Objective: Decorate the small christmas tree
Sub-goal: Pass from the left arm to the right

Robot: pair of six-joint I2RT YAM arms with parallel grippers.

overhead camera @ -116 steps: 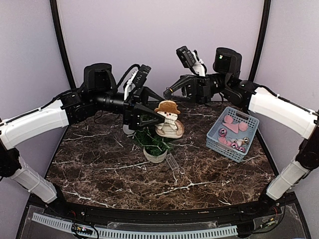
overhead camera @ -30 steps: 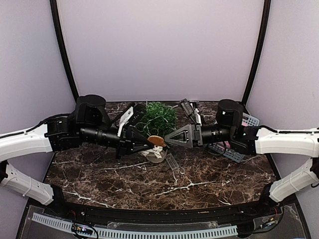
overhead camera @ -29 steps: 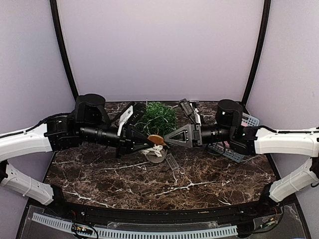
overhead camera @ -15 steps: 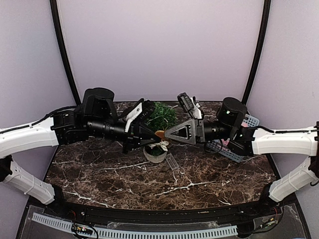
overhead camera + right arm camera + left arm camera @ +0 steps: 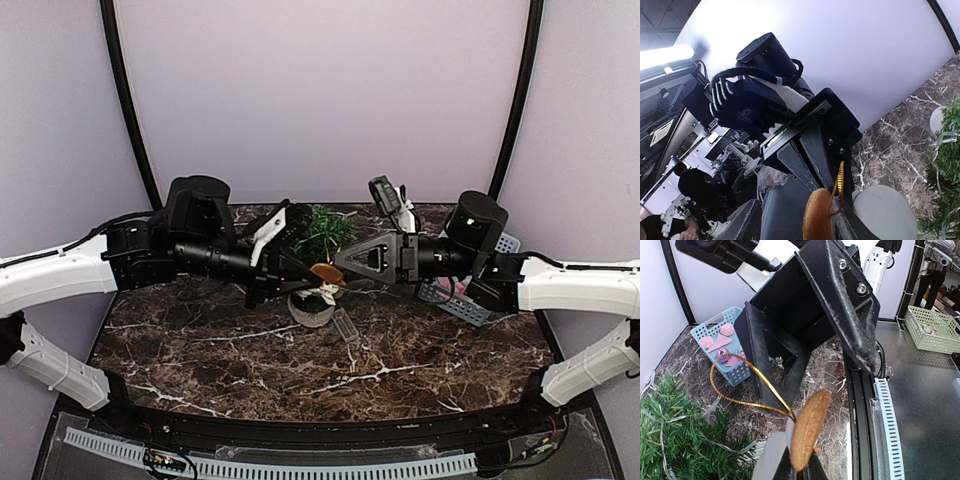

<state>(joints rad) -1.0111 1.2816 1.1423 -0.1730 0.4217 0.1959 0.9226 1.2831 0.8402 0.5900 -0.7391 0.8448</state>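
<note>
Two grippers meet over the small christmas tree (image 5: 322, 232): the left gripper (image 5: 305, 276) pinches a flat brown ornament (image 5: 326, 271), and the right gripper (image 5: 346, 262) has its fingers apart. The left wrist cam shows the gold loop (image 5: 732, 399) crossing one right finger. Dark marble table (image 5: 300, 372), pale lilac walls (image 5: 320, 100).

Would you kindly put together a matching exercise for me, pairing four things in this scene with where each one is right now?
Things:
1. small christmas tree
2. blue basket
3. brown ornament
4. gold cord loop

Places:
A. pinched in the left gripper
B. standing in a pale pot
C. arching out from the ornament's edge
D. on the right side of the table, holding pink pieces

Pairs: 1-B, 2-D, 3-A, 4-C.
</note>
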